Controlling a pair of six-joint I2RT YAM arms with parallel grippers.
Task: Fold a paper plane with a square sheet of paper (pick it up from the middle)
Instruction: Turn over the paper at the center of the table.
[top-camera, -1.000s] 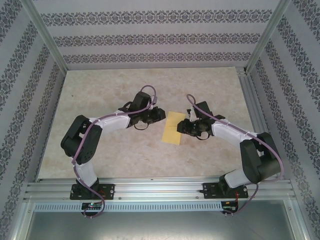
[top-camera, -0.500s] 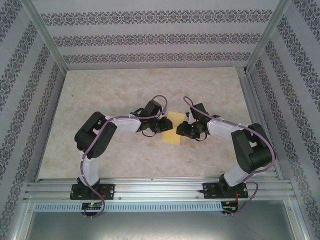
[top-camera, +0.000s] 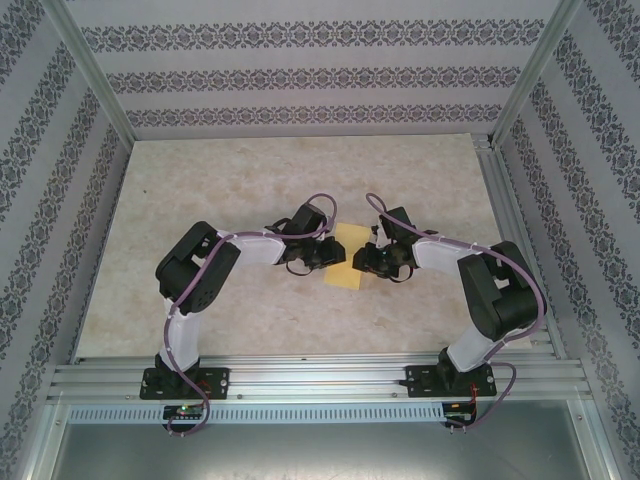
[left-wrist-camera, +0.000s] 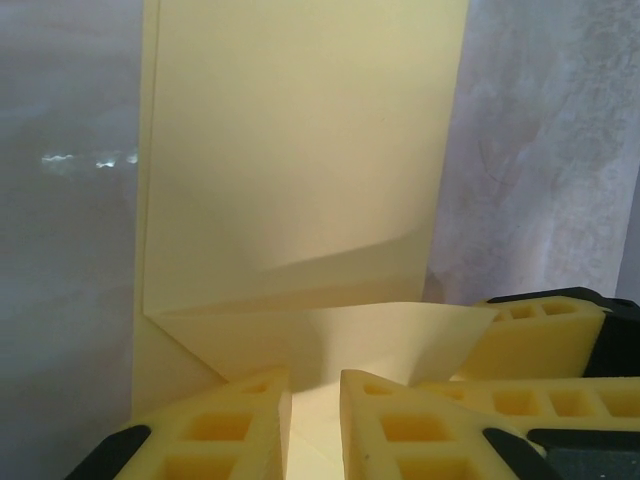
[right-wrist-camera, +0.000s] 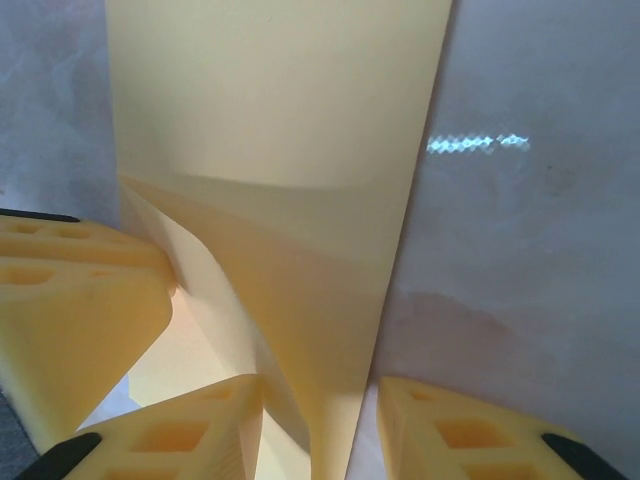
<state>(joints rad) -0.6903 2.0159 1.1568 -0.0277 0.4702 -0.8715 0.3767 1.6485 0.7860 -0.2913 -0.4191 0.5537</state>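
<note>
Two pairs of jaws flank one square sheet of paper (top-camera: 345, 272).

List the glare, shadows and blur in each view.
Top external: even light, no glare, the paper plainly lit. Left wrist: a glare streak on the hazy, washed-out table at left, a soft shadow across the paper. Right wrist: another glare streak on the table at right, a shaded band across the paper.

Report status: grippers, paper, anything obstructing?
Left gripper jaws nearly together at raised flap, grip unclear. Right gripper jaws apart, straddling lifted edge. Square sheet of paper partly folded. Grippers crowd each other.
</note>
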